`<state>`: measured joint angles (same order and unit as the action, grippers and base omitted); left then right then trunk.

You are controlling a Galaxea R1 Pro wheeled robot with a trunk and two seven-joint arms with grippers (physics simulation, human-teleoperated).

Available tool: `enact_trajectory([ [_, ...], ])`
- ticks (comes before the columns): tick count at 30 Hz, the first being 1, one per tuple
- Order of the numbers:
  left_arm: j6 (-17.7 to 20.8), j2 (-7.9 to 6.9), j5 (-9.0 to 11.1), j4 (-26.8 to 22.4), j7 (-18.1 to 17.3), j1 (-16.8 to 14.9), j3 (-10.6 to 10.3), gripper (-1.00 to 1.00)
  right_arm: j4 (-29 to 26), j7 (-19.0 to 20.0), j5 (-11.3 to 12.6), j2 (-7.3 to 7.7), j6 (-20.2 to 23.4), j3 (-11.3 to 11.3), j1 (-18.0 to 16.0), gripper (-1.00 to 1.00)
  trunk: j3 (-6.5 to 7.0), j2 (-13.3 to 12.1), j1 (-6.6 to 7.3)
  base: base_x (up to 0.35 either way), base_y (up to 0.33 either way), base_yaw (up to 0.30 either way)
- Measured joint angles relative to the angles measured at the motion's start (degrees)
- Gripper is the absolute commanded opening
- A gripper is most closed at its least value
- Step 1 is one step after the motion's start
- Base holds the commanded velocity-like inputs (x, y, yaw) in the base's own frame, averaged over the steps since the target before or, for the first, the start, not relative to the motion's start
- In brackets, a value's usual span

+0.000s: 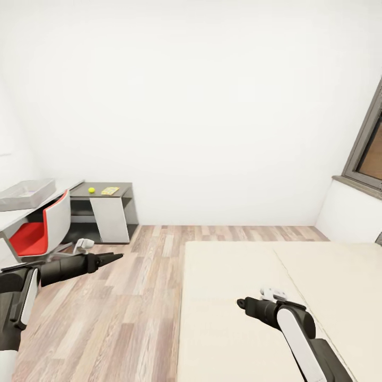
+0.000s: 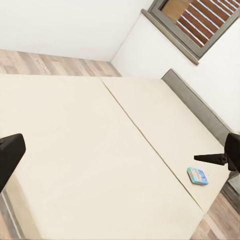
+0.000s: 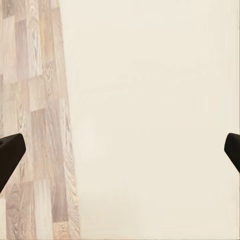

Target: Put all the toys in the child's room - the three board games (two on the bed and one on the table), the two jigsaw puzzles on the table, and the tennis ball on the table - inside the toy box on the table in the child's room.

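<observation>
Left arm: black forearm with a white panel, reaching forward and toward the midline at the left of the head view, ending in the left gripper [image 1: 109, 259], whose dark fingers [image 1: 106, 260] taper to a point there; in the left wrist view the two fingertips [image 2: 10, 152] stand wide apart with nothing between them. Right arm: white-and-black forearm rising from the lower right, right gripper [image 3: 120, 152] with fingers likewise spread and empty.

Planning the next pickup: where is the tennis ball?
In the head view, the tennis ball sits at left on the low dark desk section, beside a flat yellow board.
</observation>
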<state>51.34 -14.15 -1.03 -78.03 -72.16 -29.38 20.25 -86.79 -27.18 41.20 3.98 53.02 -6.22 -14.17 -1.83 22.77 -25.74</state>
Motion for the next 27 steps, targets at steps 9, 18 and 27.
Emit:
enact_trajectory([
  [9,0.00,0.00,0.00,-0.03,0.01,0.00,0.00,1.00,0.00,0.00,-0.03,-0.04,0.00,-0.08,0.00,1.00,-0.01,0.00,0.00,0.000,-0.294,0.000],
  [18,0.00,0.00,0.00,-0.06,-0.03,0.00,0.00,1.00,0.00,0.00,0.00,-0.06,0.00,-0.01,0.00,1.00,-0.53,-0.01,0.00,0.000,-0.294,0.000],
  [27,0.00,0.00,0.00,-0.07,-0.06,0.00,0.00,1.00,0.00,0.00,0.00,-0.07,0.02,0.00,0.00,1.00,-1.34,-0.01,0.00,0.000,-0.294,0.000],
])
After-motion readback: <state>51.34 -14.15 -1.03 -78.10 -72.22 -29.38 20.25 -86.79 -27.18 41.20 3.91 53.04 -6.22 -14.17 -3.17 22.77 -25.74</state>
